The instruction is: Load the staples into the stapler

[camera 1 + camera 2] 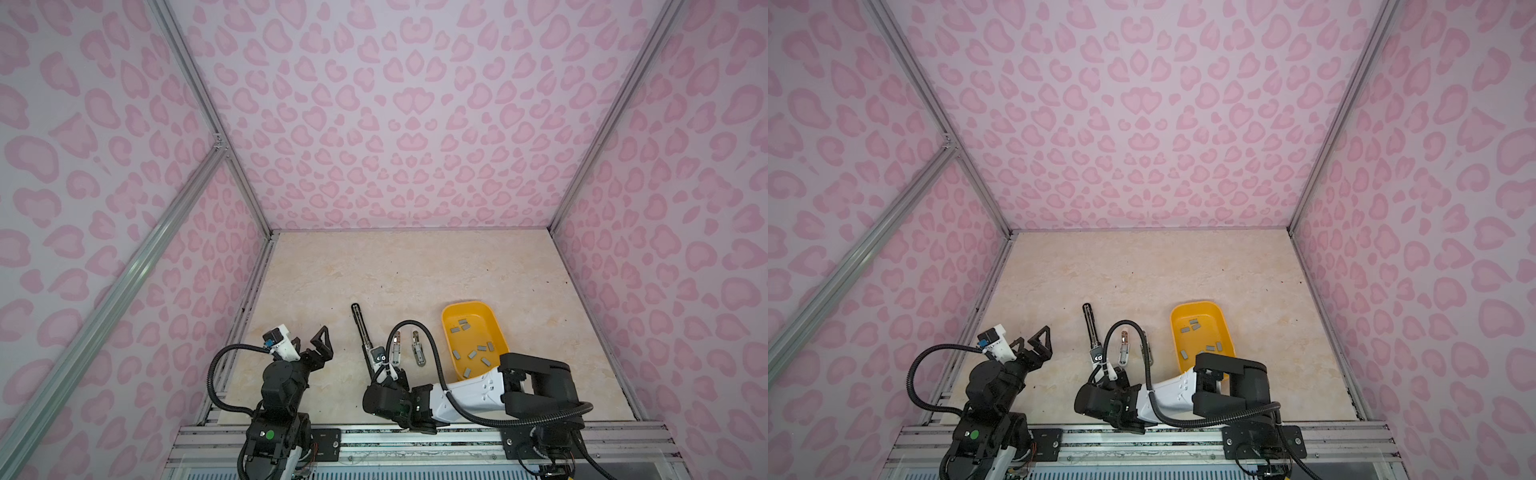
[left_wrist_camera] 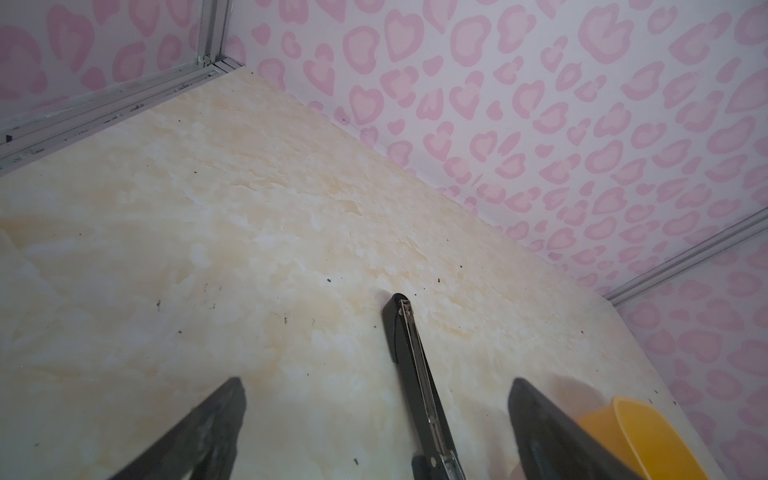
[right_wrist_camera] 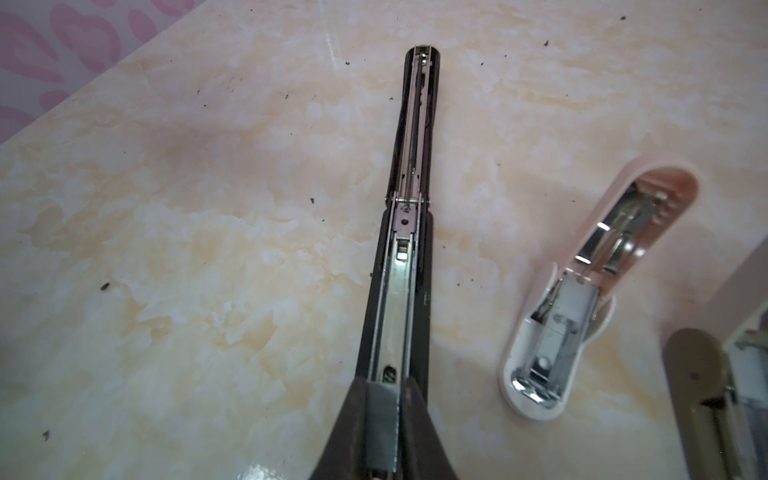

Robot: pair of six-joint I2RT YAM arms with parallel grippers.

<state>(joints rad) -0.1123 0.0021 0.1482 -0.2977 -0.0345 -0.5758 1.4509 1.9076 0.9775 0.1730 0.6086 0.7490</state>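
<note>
**Over the stapler, a strip pinched in the right hand**

On the tabletop, near its front middle, the black stapler lay folded out flat. Its metal channel faced up and its length ran away from the robot. The right hand sat at the stapler's near end. In the right wrist view its two dark fingers were clenched on a short grey strip of staples. The strip was held in line with the channel, directly over its near end. Whether it touched the channel could not be told.

More staples lay loose in a yellow tray to the right, and in both top views the right arm hid the tray's near part. Between tray and stapler lay two smaller ones. A pink stapler with a white base lay opened just beside the black one. A tan stapler lay nearer the tray. Neither touched the black stapler.

The left hand stood released, fingers spread wide and holding nothing. It was left of the stapler and well apart from it. The left wrist view showed the stapler's far end on the tabletop between those two fingers, with a corner of the tray at the edge. Pink heart-patterned walls enclosed the tabletop.
</note>
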